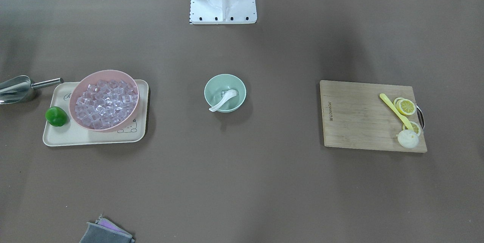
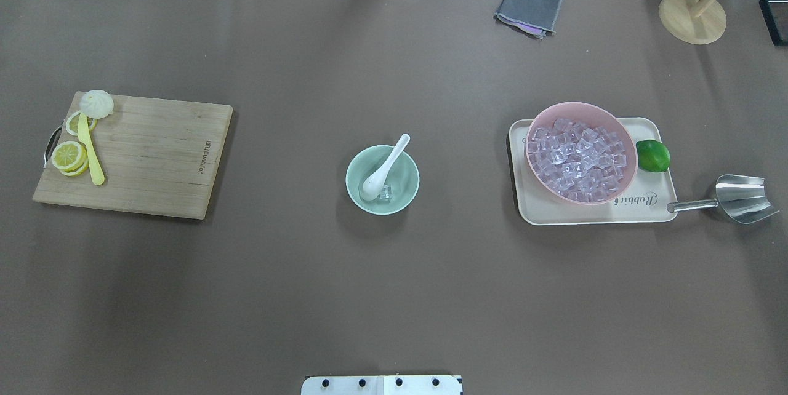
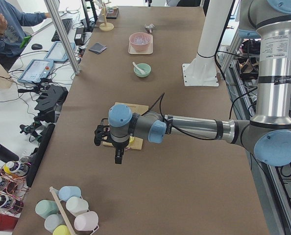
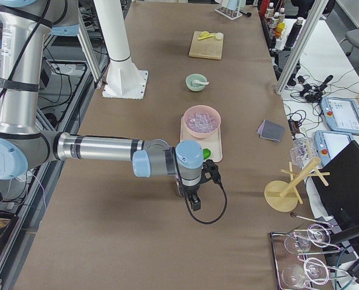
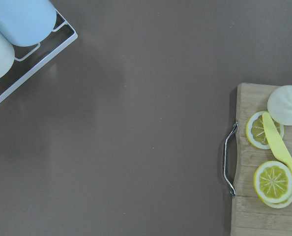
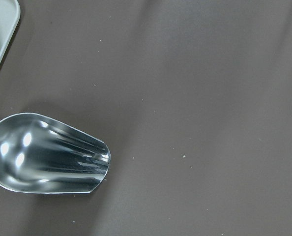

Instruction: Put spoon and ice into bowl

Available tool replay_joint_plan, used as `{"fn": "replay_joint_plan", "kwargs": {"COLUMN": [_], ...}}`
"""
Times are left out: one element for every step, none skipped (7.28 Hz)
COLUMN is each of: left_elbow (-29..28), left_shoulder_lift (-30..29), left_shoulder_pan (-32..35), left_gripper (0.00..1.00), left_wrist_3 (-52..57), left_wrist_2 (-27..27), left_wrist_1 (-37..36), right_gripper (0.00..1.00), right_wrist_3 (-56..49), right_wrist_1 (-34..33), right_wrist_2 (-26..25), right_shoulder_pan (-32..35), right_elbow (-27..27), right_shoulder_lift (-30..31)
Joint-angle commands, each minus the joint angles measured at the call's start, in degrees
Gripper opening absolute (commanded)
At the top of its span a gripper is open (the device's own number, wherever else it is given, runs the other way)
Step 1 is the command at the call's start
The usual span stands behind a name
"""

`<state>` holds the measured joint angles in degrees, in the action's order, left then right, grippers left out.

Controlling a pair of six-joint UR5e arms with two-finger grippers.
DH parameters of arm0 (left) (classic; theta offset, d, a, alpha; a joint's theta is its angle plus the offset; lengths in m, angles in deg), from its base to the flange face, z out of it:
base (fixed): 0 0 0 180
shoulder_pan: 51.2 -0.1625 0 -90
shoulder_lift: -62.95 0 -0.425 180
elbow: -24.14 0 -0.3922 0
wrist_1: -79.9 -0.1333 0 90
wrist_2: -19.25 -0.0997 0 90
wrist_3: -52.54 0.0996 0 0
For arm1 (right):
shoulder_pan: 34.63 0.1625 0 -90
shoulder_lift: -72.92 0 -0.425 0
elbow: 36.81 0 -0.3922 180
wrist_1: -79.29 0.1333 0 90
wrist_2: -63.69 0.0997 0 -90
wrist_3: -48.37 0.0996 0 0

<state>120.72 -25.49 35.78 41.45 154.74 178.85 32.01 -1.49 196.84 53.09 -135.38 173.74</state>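
At centre frame of the overhead view, the spoon (image 2: 385, 167) lay in the bowl (image 2: 406, 173), handle propped over the upper-right rim, scoop beside one cube of ice (image 2: 386, 194). Other cubes sat in the pink bowl (image 2: 578, 109). Both items in; task judged complete. My left gripper (image 3: 118, 157) and right gripper (image 4: 194, 202) hung near opposite table ends, well apart from the bowl. Jaw state: cannot tell.

A white spoon (image 2: 383, 169) rests in a mint-green bowl (image 2: 382, 180) at the centre of the brown desk (image 2: 394, 296), scoop down beside an ice cube (image 2: 386, 193). To the right, a pink bowl (image 2: 581, 152) heaped with ice, and a lime (image 2: 652, 155), sit on a cream tray (image 2: 640, 207); a steel scoop (image 2: 732, 200) lies just beside it.
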Motion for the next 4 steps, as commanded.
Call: {"fn": "replay_joint_plan", "kwargs": {"left_elbow": [0.97, 1.85, 1.94, 1.95], "left_shoulder_lift": [-0.59, -0.16, -0.59, -1.03], "left_shoulder_pan": [0.04, 0.04, 0.04, -0.05], "left_gripper": [0.98, 0.98, 0.98, 0.98], "left_wrist_3": [0.54, 0.62, 0.62, 0.62], "left_wrist_2": [2.91, 1.90, 1.97, 1.97], "left_wrist_1": [-0.51, -0.07, 0.02, 0.28], "right_gripper": [1.00, 1.00, 1.00, 1.00], "right_wrist_3": [0.45, 0.45, 0.54, 0.62], "right_wrist_1": [1.77, 1.77, 1.77, 1.68], "right_wrist_2": [0.18, -0.17, -0.17, -0.17], "right_shoulder_pan": [1.22, 1.40, 1.41, 1.32], "right_elbow": [-0.29, 0.14, 0.40, 0.49], "right_shoulder_lift": [0.96, 0.62, 0.44, -0.09]}}
